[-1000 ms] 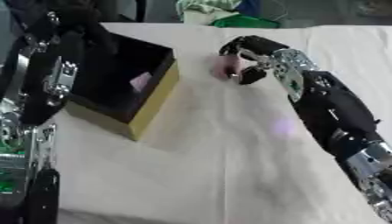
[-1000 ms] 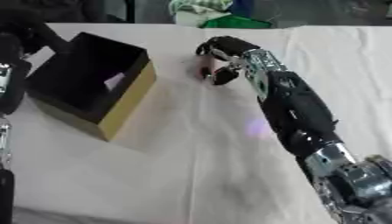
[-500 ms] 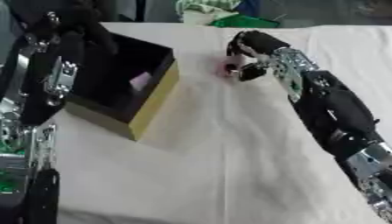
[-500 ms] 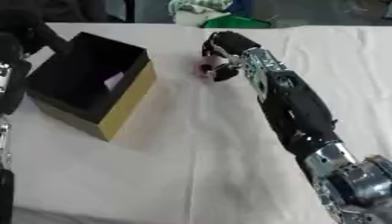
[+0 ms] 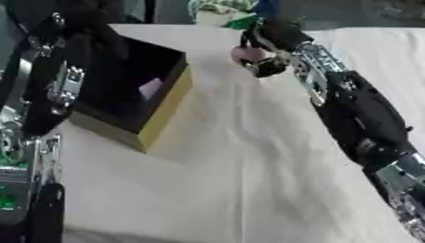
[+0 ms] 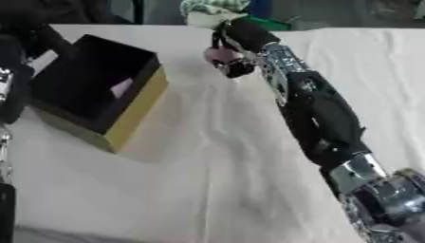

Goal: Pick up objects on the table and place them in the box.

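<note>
My right hand is held over the far middle of the table, its fingers curled round a small pink round thing. It hangs just right of the box's far corner. The box is black inside with gold outer walls and stands at the left, open on top. A pale pink piece lies inside it. My left arm runs up the left edge, and its dark hand sits at the box's far left side; its fingers are hard to make out.
A white cloth covers the table, with wide bare cloth in front of the box. A green and white bundle lies at the far edge behind my right hand.
My right hand has closed further round the pink thing and carried it a little up and away, staying next to the box's far corner. The left arm has stayed put.
</note>
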